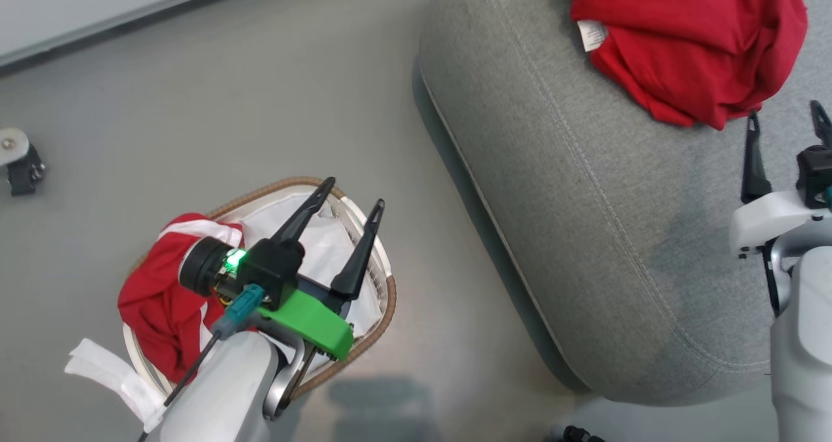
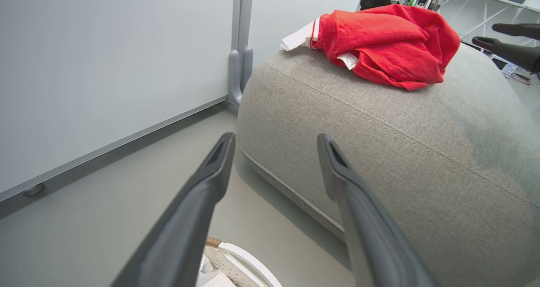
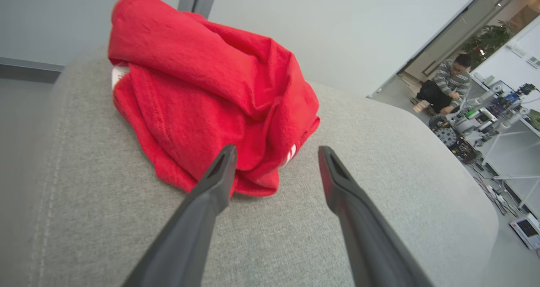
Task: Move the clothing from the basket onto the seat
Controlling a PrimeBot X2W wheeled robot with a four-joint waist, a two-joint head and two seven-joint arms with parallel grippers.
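On the grey seat (image 1: 585,234), towards its far end, a crumpled red garment (image 1: 689,39) lies in a heap with a white label showing at its near edge and a bit of striped trim visible in the right wrist view. The right gripper (image 1: 784,110) sits just beside that heap, low over the cushion, its fingers spread wide with nothing between them. One fingertip looks just clear of the hem, though the angle leaves that unsure. Down on the floor (image 1: 227,104), well apart from the seat's rounded edge, stands the basket (image 1: 389,299) with its brown woven rim and white liner (image 1: 325,247). A second red garment (image 1: 159,299) with white panels is bunched in the basket's left half, part of it spilling over the rim. The left gripper (image 1: 355,192) hangs above the basket's middle, empty, its fingers wide apart and pointing towards the seat. In the right wrist view a person (image 3: 449,84) crouches far off in the background.
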